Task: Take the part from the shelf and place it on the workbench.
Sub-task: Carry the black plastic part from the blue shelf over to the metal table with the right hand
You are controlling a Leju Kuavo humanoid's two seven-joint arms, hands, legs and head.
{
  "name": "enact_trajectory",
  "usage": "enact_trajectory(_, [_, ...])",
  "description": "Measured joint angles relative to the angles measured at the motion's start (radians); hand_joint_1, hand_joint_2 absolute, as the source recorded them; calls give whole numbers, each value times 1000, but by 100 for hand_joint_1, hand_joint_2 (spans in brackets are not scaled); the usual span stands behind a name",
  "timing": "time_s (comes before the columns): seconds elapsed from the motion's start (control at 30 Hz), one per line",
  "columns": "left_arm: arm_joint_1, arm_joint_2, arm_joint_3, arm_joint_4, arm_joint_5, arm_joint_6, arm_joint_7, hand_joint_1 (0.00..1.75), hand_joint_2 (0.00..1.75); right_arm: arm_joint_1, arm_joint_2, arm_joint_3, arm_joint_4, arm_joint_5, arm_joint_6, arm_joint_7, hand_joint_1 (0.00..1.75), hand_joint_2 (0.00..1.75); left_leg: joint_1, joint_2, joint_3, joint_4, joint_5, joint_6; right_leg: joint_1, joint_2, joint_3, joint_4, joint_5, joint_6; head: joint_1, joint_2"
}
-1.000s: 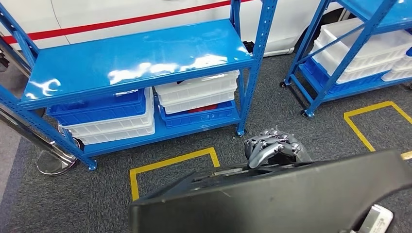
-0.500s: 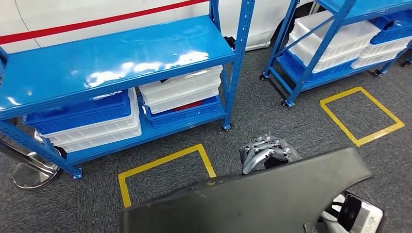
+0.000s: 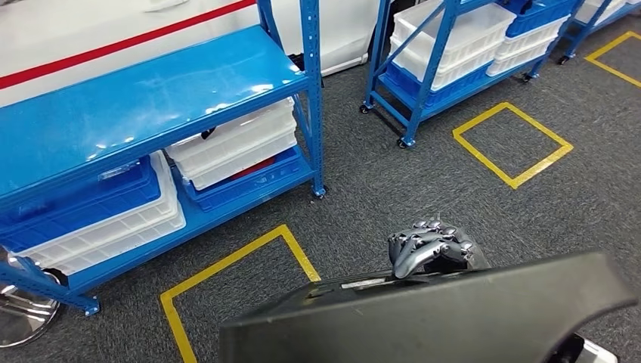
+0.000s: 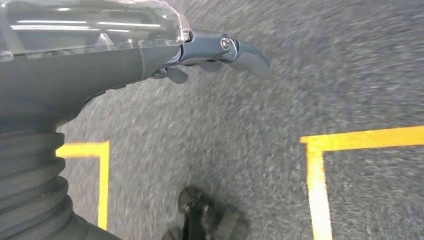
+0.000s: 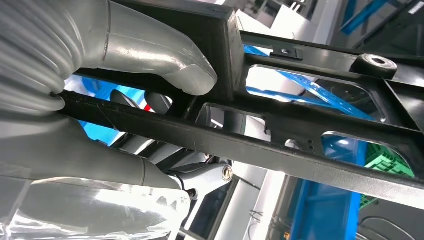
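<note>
A large black part (image 3: pixel 453 318), a flat panel with a ribbed open frame on its back (image 5: pixel 300 145), spans the bottom of the head view. My right hand (image 3: pixel 429 249) grips its upper edge, fingers curled over the rim. In the right wrist view the thumb (image 5: pixel 165 50) presses on one bar of the frame and the fingers wrap beneath it. My left hand (image 4: pixel 150 50) hangs over the grey carpet, fingers stretched out and holding nothing. The blue shelf (image 3: pixel 136 106) stands at the left, its top board bare.
White bins (image 3: pixel 234 144) and blue bins (image 3: pixel 75 204) sit on the shelf's lower level. A second blue shelf (image 3: pixel 453 45) with white bins stands at the back right. Yellow taped squares (image 3: pixel 510 144) (image 3: pixel 227 265) mark the carpet. A chrome round base (image 3: pixel 23 318) sits at the far left.
The whole view has swung to the right, so both shelves have slid leftward in the picture. The black part stays in my right hand's grip.
</note>
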Motion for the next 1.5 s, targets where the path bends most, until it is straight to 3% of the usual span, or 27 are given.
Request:
enact_trajectory(0.07, [2, 10, 2, -1, -6, -7, -7, 0, 175, 14, 5, -10, -9, 4, 9, 0, 164, 175, 2, -38, -54, 136, -74, -4, 1, 22, -6, 1, 4, -6, 0, 0])
enact_trajectory(0.1, [2, 13, 2, -1, -11, -10, -9, 0, 175, 22, 8, -14, -12, 7, 14, 0, 164, 175, 2, -43, -79, 195, -97, -4, 1, 34, -9, 2, 6, -7, 0, 0])
enact_trajectory(0.13, [2, 16, 2, -1, -16, -11, -10, 0, 175, 31, 11, -18, -15, 11, 18, 0, 164, 175, 2, -45, -88, 223, -99, -3, 2, 47, -11, 4, 7, -7, -1, 0])
enact_trajectory(0.17, [1, 18, 2, -1, -23, -12, -10, 0, 175, 39, 14, -20, -17, 17, 24, 0, 164, 175, 2, -46, -79, 208, -82, -2, 2, 60, -12, 5, 9, -6, -1, 0])
enact_trajectory(0.2, [-1, 20, 2, -1, -29, -12, -11, 0, 175, 47, 17, -23, -20, 27, 29, 0, 164, 175, 2, -52, -52, 157, -49, 1, 2, 73, -12, 6, 10, -5, -1, 0])
enact_trajectory(0.27, [-5, 25, 2, -1, -38, -12, -13, 0, 175, 70, 27, -26, -32, 60, 30, 0, 164, 175, 4, -91, 18, 15, 15, 9, 3, 98, -13, 8, 12, -1, 0, 0])
enact_trajectory(0.33, [-9, 32, 2, -1, -42, -11, -15, 0, 175, 99, 40, -20, -42, 101, 15, 0, 164, 175, 4, -122, 53, -64, 33, 15, 2, 119, -20, 10, 18, 9, 0, 0])
enact_trajectory(0.4, [-14, 37, 1, -1, -42, -11, -19, 0, 175, 126, 47, -10, -46, 125, -4, 0, 164, 175, 3, -110, 57, -77, 33, 23, 0, 141, -29, 9, 26, 23, 0, 0])
enact_trajectory(0.43, [-17, 38, 1, -1, -42, -11, -20, 0, 175, 134, 49, -5, -45, 127, -19, 0, 164, 175, 3, -97, 58, -81, 38, 29, 0, 137, -33, 12, 25, 29, 1, 0])
enact_trajectory(0.5, [-22, 38, 1, -1, -41, -10, -22, 0, 175, 130, 45, 15, -36, 109, -73, 0, 164, 175, 5, -71, 58, -92, 48, 44, 3, 95, -58, 61, -10, 35, 4, 0])
enact_trajectory(0.53, [-22, 39, 2, -1, -39, -9, -22, 0, 175, 120, 41, 33, -24, 95, -106, 0, 164, 175, 3, -57, 56, -94, 51, 48, 3, 64, -83, 115, -43, 37, 6, 0])
enact_trajectory(0.6, [-21, 39, 6, -1, -32, -5, -20, 0, 175, 98, 37, 73, 17, 75, -138, 3, 164, 175, -1, -27, 50, -93, 52, 51, 1, 34, -138, 243, -105, 41, 8, 0])
enact_trajectory(0.67, [-22, 38, 12, -1, -27, -2, -16, 0, 175, 87, 38, 97, 56, 70, -123, 9, 164, 175, -3, 0, 45, -89, 52, 51, -3, 25, -144, 278, -107, 44, 8, 0])
enact_trajectory(0.73, [-25, 38, 16, 0, -26, -6, -15, 0, 175, 79, 40, 106, 79, 68, -111, 13, 164, 175, -4, 21, 43, -85, 51, 49, -4, 4, -74, 170, -53, 41, 8, 0])
enact_trajectory(0.8, [-24, 37, 18, 1, -26, -26, -16, 0, 175, 76, 41, 105, 91, 70, -107, 16, 164, 175, -7, 39, 44, -81, 47, 42, 5, -39, -4, 46, -21, 32, 8, 0])
enact_trajectory(0.87, [-23, 36, 19, 3, -25, -51, -20, 0, 175, 90, 45, 96, 98, 81, -106, 9, 164, 175, -11, 56, 45, -79, 44, 32, 14, -55, 13, 4, -21, 22, 7, 0])
enact_trajectory(0.93, [-23, 34, 19, 4, -25, -64, -23, 0, 175, 108, 47, 85, 103, 92, -108, 2, 164, 175, -10, 67, 46, -77, 39, 22, 12, -32, 9, 0, -14, 11, 7, 0])
enact_trajectory(1.0, [-22, 32, 20, 6, -25, -68, -25, 0, 175, 119, 49, 78, 106, 97, -110, 1, 164, 175, -5, 30, 32, -37, 6, 12, 7, -9, 8, -6, -7, 0, 6, 0])
enact_trajectory(1.07, [-16, 31, 20, 8, -27, -75, -26, 0, 175, 130, 54, 72, 106, 105, -118, 0, 164, 175, 0, -25, -18, 79, -61, 6, 5, 14, 6, -7, -4, -6, 6, 0])
enact_trajectory(1.1, [-12, 31, 21, 9, -30, -82, -27, 0, 175, 139, 57, 69, 106, 111, -124, 0, 164, 175, 1, -37, -48, 149, -91, 4, 5, 27, 5, -6, -3, -7, 6, 0])
enact_trajectory(1.13, [-9, 30, 21, 10, -33, -90, -27, 0, 175, 150, 58, 65, 105, 116, -130, 0, 164, 175, 2, -43, -71, 199, -105, 3, 5, 41, 4, -5, -3, -8, 6, 0])
enact_trajectory(1.17, [-7, 30, 21, 12, -37, -97, -27, 0, 175, 160, 58, 59, 101, 120, -136, 0, 164, 175, 3, -45, -79, 214, -98, 3, 5, 55, 4, -3, -2, -8, 6, 0])
enact_trajectory(1.23, [-6, 29, 21, 13, -43, -108, -30, 0, 175, 175, 59, 46, 87, 122, -142, 0, 164, 175, 9, -55, -42, 130, -35, 3, 4, 82, 4, 2, -4, -6, 6, 0])
enact_trajectory(1.3, [-7, 29, 21, 14, -47, -114, -35, 0, 175, 180, 60, 33, 69, 122, -143, 0, 164, 175, 16, -99, 16, 1, 18, 3, 4, 109, 0, 11, -6, 1, 6, 0])
enact_trajectory(1.37, [-6, 29, 21, 15, -52, -119, -37, 0, 175, 184, 60, 21, 54, 122, -143, 0, 164, 175, 17, -126, 40, -54, 29, 7, 2, 134, -9, 16, -3, 15, 7, 0])
enact_trajectory(1.43, [-8, 29, 21, 16, -57, -121, -37, 0, 175, 193, 61, 9, 38, 123, -145, 0, 164, 175, 14, -108, 40, -60, 32, 18, -2, 153, -17, 15, 3, 28, 7, 0])
enact_trajectory(1.5, [-12, 29, 21, 16, -60, -121, -37, 0, 175, 201, 61, -5, 20, 123, -146, -1, 164, 175, 13, -84, 41, -71, 41, 33, -2, 122, -29, 33, -9, 36, 8, 0])
